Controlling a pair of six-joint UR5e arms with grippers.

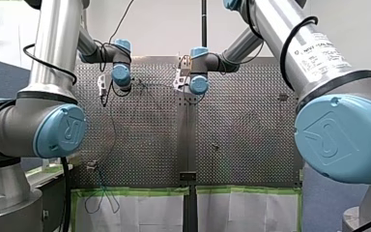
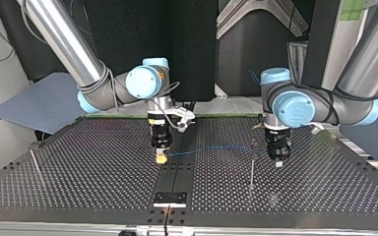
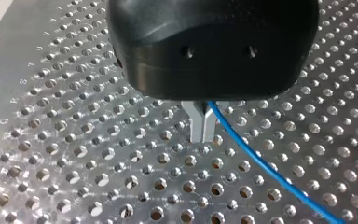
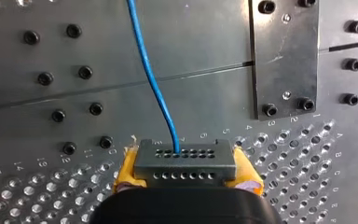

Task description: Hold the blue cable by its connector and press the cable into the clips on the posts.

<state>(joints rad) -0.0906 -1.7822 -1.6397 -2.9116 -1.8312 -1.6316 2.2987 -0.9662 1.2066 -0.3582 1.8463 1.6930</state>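
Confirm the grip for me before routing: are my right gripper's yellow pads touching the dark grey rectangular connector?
Touching. Right wrist view: both yellow pads press against the ends of the dark grey rectangular connector.

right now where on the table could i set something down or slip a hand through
Top view: bare table lies between the left-edge post and my right gripper, and at the view's bottom right corner beyond my left gripper. Crowded in the middle: the blue cable stretches between both grippers, past the thin middle post.
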